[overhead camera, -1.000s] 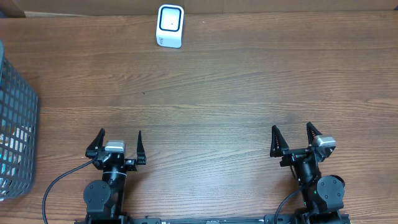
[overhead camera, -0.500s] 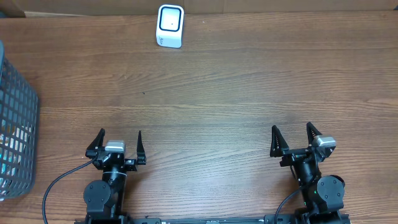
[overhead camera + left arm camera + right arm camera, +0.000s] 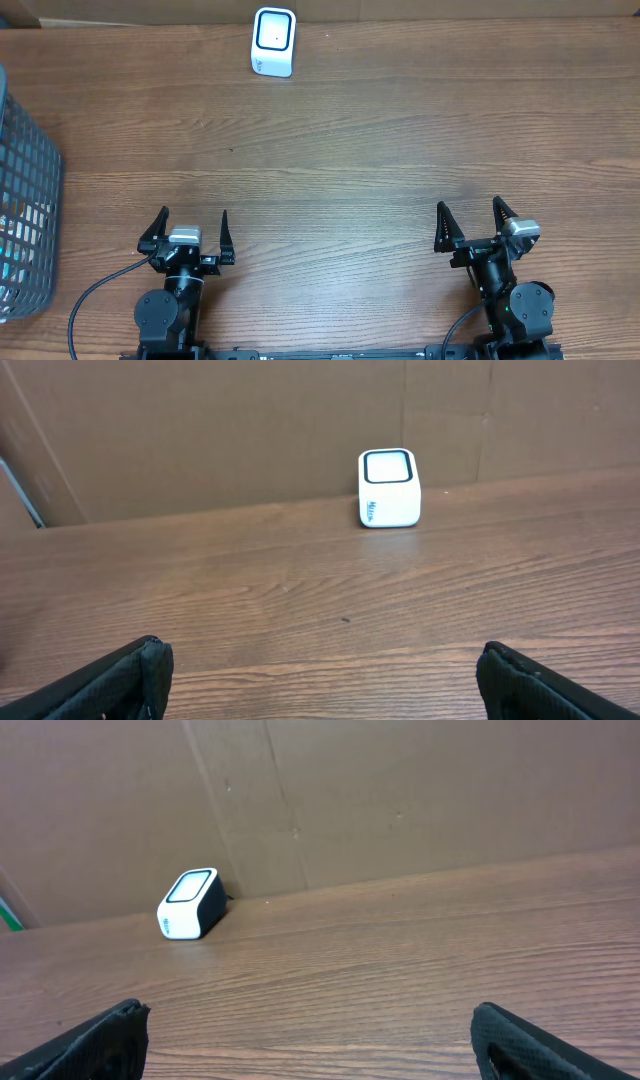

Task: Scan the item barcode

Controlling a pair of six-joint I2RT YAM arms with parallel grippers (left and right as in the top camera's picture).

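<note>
Nothing is moving since a second ago. The grey wire-mesh basket is sitting at the left edge of the brown wooden table. The left gripper is staying near, fingers wide apart and empty. The white cube-shaped barcode scanner is standing at the far edge, left of centre. The right gripper is likewise keeping its fingers apart and empty.

I saw the scanner at the far edge of the worktop, a little left of centre, just before the cardboard wall behind it. The basket sat at the worktop's left edge, well apart from the scanner, with something in it that I could not make out. My left tool and right tool were at the near edge, well apart. The scanner lay ahead of the left tool, slightly to its right, and far to the right tool's left.
</note>
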